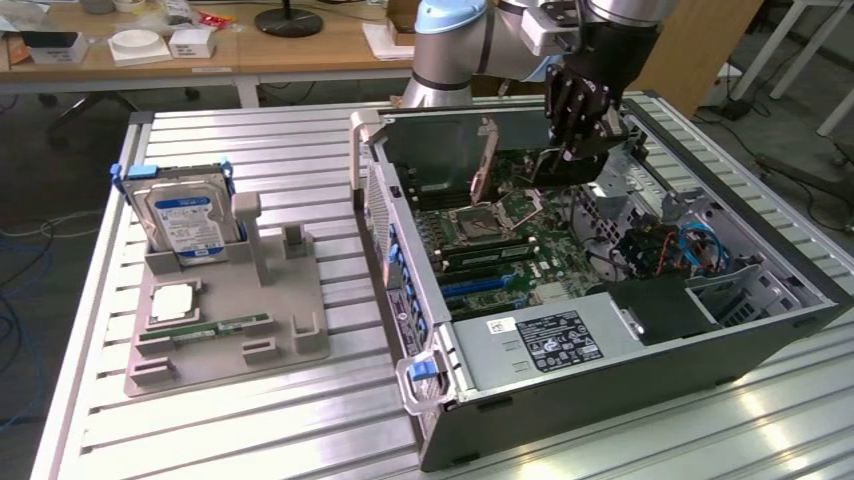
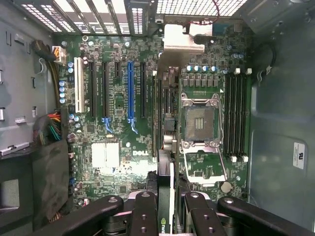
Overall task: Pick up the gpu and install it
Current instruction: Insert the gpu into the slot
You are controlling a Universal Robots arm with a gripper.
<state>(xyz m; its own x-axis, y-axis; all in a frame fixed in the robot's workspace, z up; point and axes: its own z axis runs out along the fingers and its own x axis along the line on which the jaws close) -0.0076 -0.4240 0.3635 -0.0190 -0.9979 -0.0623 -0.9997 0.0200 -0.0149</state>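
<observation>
In the exterior view the jaws are reaching into the open computer case (image 1: pixel 667 375) and gripping the gpu (image 1: pixel 567 168), a dark slab above the motherboard (image 1: pixel 514 260). Its lower edge is blending into the board. The hard drive (image 1: pixel 187 222) is standing in the grey holder on the metal table.

Through the wrist view I'm looking along the gpu (image 2: pixel 165 167) edge-on, pinched between black fingers (image 2: pixel 143 216), between the blue slot (image 2: pixel 130 88) and the CPU socket (image 2: pixel 201 118). I can't tell whether it is touching the board.

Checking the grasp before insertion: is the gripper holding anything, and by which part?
The gripper holds the gpu, pinched by its edge farthest from the motherboard.
</observation>
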